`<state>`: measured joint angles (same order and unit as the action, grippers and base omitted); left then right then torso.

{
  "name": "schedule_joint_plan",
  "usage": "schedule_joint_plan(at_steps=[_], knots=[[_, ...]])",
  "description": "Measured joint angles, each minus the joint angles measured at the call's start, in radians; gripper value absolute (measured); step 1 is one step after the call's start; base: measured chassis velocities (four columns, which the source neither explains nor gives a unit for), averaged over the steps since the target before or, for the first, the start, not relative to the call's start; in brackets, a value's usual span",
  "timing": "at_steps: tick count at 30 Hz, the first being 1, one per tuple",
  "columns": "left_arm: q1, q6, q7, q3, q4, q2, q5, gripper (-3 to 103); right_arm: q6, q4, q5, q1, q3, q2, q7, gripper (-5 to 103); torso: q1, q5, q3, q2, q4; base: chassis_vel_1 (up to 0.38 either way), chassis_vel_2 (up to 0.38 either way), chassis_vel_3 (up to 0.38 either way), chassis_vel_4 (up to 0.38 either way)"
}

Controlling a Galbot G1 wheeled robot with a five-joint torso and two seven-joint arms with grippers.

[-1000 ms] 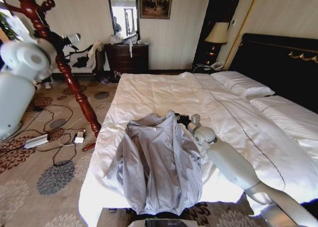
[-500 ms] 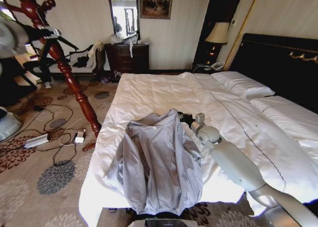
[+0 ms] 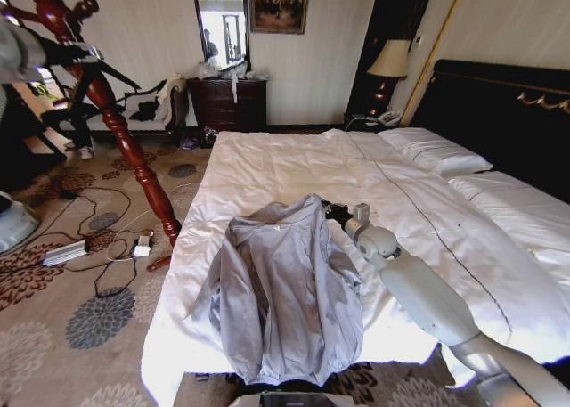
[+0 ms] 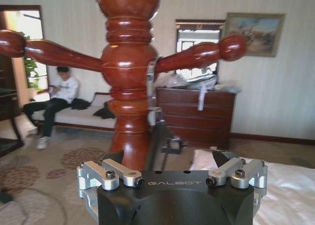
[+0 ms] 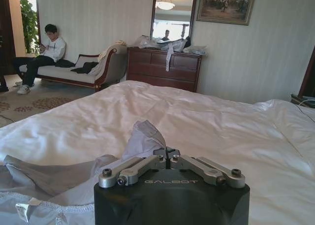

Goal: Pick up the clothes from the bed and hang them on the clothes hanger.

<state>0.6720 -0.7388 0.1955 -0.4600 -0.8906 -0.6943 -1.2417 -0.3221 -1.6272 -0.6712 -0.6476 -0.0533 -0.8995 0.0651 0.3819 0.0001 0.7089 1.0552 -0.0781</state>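
Observation:
The clothes point(image 3: 285, 291), a light grey shirt, lie spread on the near part of the bed point(image 3: 294, 166), hanging over its side edge. My right gripper point(image 3: 331, 213) is at the collar's right edge. In the right wrist view it point(image 5: 167, 152) is shut on a raised fold of the clothes point(image 5: 145, 136). My left gripper point(image 3: 89, 55) is up at the red wooden coat stand point(image 3: 134, 158). It point(image 4: 167, 161) stands open just in front of the clothes hanger point(image 4: 153, 146). The hanger's silvery hook point(image 4: 149, 82) sits by the stand's arm.
Cables and a power strip point(image 3: 67, 251) lie on the patterned carpet left of the bed. A dark dresser point(image 3: 230, 102) and a sofa stand at the far wall. White pillows point(image 3: 436, 150) rest against the black headboard point(image 3: 499, 113), with a lamp point(image 3: 389, 61) beside it.
My left arm has moved a short way, still up at the coat stand. My right gripper has shifted slightly right, drawing the shirt's collar edge with it.

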Motion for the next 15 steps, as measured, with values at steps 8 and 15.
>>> schedule_joint_plan(at_steps=[8,15], knots=[[0.005,-0.001,-0.058,-0.007,0.141,-0.077,0.062,100,0.004,0.012,0.006,-0.005,-0.005,-0.008,-0.004,0,0.000,-0.0001,0.000,0.000,0.0001,0.000,0.000,0.000,0.000],[-0.014,0.000,-0.034,0.013,0.179,-0.114,0.067,100,0.009,0.018,0.008,-0.007,-0.006,0.003,-0.007,0,0.000,-0.0001,0.000,0.000,-0.0001,0.000,0.000,0.000,0.000]])
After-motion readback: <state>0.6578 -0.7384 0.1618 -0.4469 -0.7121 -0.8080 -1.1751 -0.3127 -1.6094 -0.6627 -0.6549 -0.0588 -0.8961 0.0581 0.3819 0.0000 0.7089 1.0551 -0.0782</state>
